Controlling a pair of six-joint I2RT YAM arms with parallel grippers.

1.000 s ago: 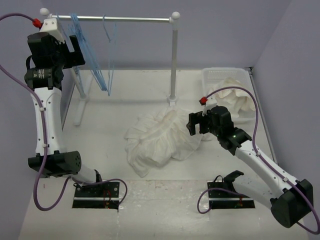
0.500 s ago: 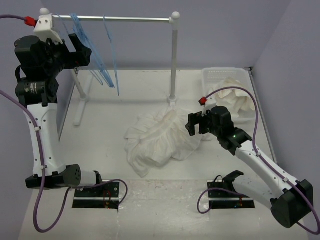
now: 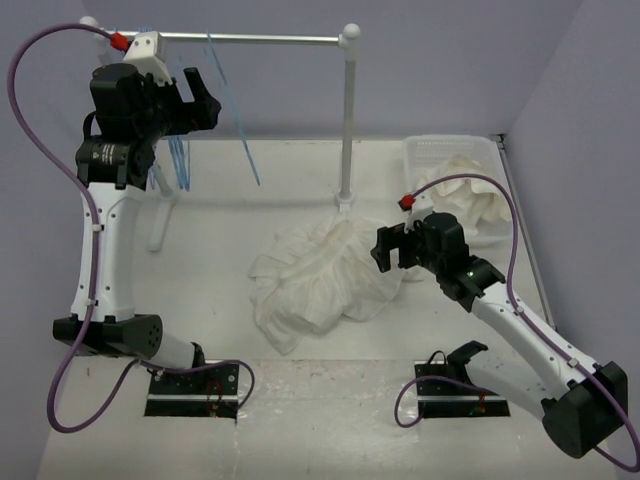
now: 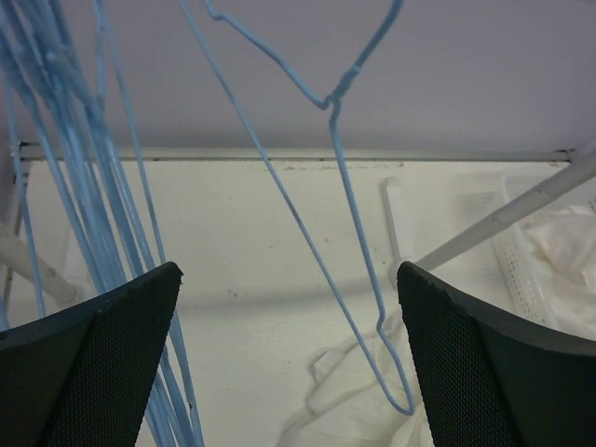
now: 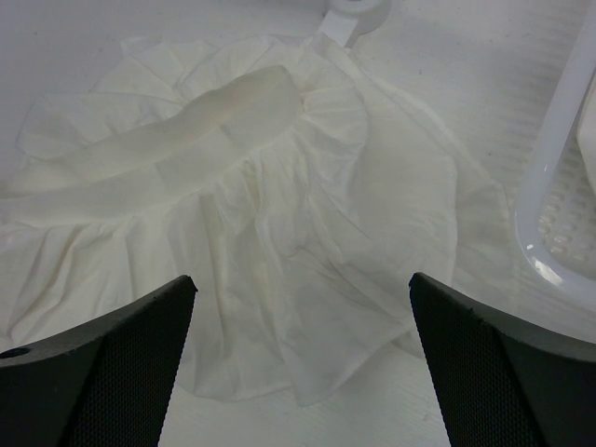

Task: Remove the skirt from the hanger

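The skirt [image 3: 320, 275] lies in a crumpled white heap on the table, off any hanger; it also fills the right wrist view [image 5: 279, 214]. A lone light-blue hanger [image 3: 243, 140] hangs bare and tilted from the rail, and shows between the jaws in the left wrist view [image 4: 331, 101]. My left gripper [image 3: 200, 100] is open and empty, raised near the rail beside it [image 4: 289, 270]. My right gripper [image 3: 392, 248] is open and empty, low over the skirt's right edge [image 5: 303, 279].
Several more blue hangers [image 3: 178, 160] hang bunched at the rail's left end [image 4: 84, 186]. The rack's rail [image 3: 280, 39] and white post [image 3: 348, 120] stand at the back. A white basket [image 3: 450, 150] at back right holds an off-white cloth [image 3: 465, 195].
My left arm has swung right along the rail and turned toward the lone hanger. That hanger has swung out to the right. The right arm and skirt have not moved.
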